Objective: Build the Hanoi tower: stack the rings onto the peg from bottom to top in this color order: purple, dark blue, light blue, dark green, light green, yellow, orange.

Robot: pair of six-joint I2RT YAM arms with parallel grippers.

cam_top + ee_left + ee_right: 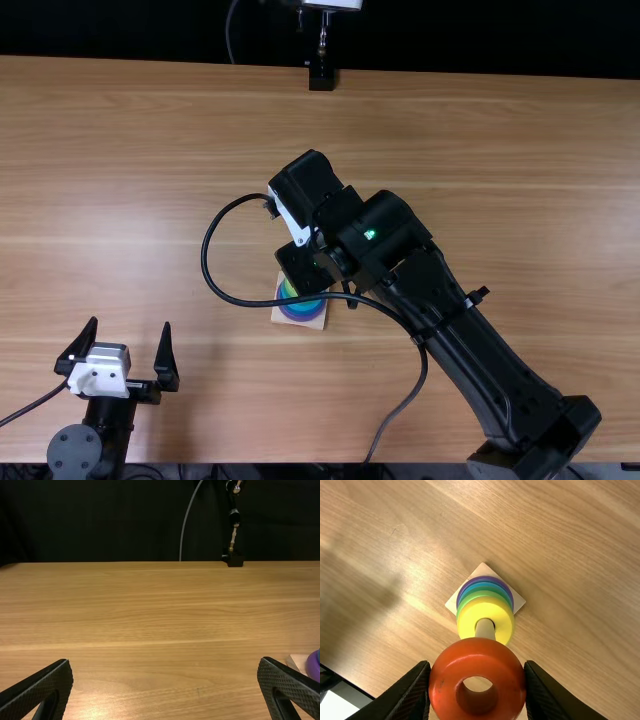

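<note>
The right gripper clamps the orange ring near the tip of the wooden peg, above the yellow ring. The left gripper is released, fingers apart.

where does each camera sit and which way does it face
Top view: fixed above the table's near edge, facing steeply down and forward; the left gripper and right arm show.
Left wrist view: on that wrist, facing across the table; its two fingers show, apart.
Right wrist view: on that wrist, facing down at the ring stack; the right gripper holds the orange ring.
Top and right wrist views share the stack.
</note>
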